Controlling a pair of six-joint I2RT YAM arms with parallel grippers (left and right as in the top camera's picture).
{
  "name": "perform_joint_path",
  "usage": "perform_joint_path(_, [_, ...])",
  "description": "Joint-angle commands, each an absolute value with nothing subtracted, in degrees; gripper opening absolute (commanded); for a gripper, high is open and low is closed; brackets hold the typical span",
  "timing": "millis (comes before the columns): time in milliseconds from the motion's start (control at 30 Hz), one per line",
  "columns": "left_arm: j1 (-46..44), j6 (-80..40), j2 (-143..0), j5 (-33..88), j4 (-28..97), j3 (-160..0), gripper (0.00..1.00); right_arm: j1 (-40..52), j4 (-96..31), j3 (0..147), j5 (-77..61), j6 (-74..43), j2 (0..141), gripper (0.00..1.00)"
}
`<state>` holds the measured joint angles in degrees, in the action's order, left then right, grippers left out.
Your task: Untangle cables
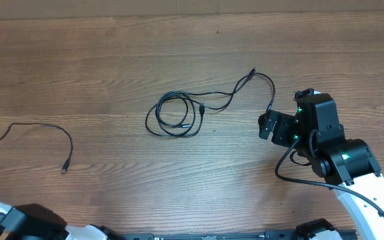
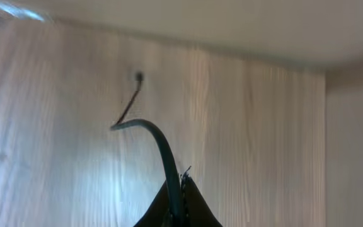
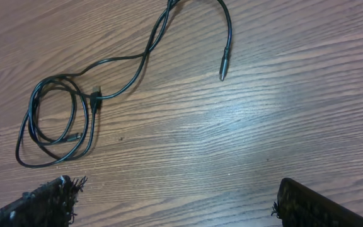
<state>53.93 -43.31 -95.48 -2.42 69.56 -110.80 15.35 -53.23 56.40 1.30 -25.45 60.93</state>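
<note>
The left gripper (image 2: 178,211) pinches a thin black cord (image 2: 159,142), while the right gripper (image 3: 178,192) hovers wide apart near a looped black cable (image 3: 55,120).

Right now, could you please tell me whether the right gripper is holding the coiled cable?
No, the right gripper stands wide open over bare table, and the coiled cable lies beyond it, untouched.
</note>
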Motion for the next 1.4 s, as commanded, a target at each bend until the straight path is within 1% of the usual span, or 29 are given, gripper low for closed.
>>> perform_joint_path(0, [45.3,-43.4,-94.9,-4.6,71.9,-112.3,0.04,15.1,-53.3,56.9,1.2,-25.3,60.9,1.0])
perform_joint_path(33, [43.9,-43.9,-94.9,-5.0,72.2,-112.3,0.04,15.1,-53.3,56.9,1.2,-25.3,60.9,1.0])
perform_joint_path(100, [37.8,-44.2,-94.9,-5.1,73.5,-112.3,0.04,15.1,-53.3,56.9,1.2,-25.3,60.9,1.0])
perform_joint_path(200, [30.9,-46.4,-95.2,-6.3,76.8,-112.2,0.04,15.1,-53.3,56.9,1.2,-25.3,60.9,1.0])
perform_joint_path(333, [25.0,-50.4,-96.4,-9.8,81.4,-110.9,0.04,15.1,-53.3,56.9,1.2,-25.3,60.9,1.0])
perform_joint_path(467, [20.9,-51.4,-97.8,-9.8,80.8,-104.4,0.04,15.1,-53.3,56.9,1.2,-25.3,60.9,1.0])
perform_joint_path(700, [19.7,-54.5,-99.7,-9.7,76.9,-91.9,0.04,15.1,-53.3,56.9,1.2,-25.3,60.9,1.0])
perform_joint_path(867, [19.7,-54.5,-99.7,-9.0,71.2,-81.3,0.04,15.1,-53.3,56.9,1.2,-25.3,60.9,1.0])
perform_joint_path(967, [19.7,-54.5,-99.7,-6.7,67.7,-76.2,0.04,15.1,-53.3,56.9,1.2,-25.3,60.9,1.0])
perform_joint_path(1000, [19.7,-54.5,-99.7,-5.1,64.7,-73.3,0.06,15.1,-53.3,56.9,1.2,-25.3,60.9,1.0])
perform_joint_path(1133, [19.5,-54.5,-99.7,-3.2,56.9,-67.4,0.13,15.1,-53.3,56.9,1.2,-25.3,60.9,1.0])
perform_joint_path(1233, [19.4,-54.5,-99.7,-3.1,52.1,-64.8,0.24,15.1,-53.3,56.9,1.2,-25.3,60.9,1.0])
perform_joint_path(1267, [19.5,-54.5,-99.7,-3.2,50.6,-64.0,0.29,15.1,-53.3,56.9,1.2,-25.3,60.9,1.0])
perform_joint_path(1333, [19.5,-54.5,-99.7,-3.3,48.6,-62.9,0.45,15.1,-53.3,56.9,1.2,-25.3,60.9,1.0])
perform_joint_path(1367, [19.4,-54.5,-99.7,-3.4,48.3,-62.8,0.52,15.1,-53.3,56.9,1.2,-25.3,60.9,1.0])
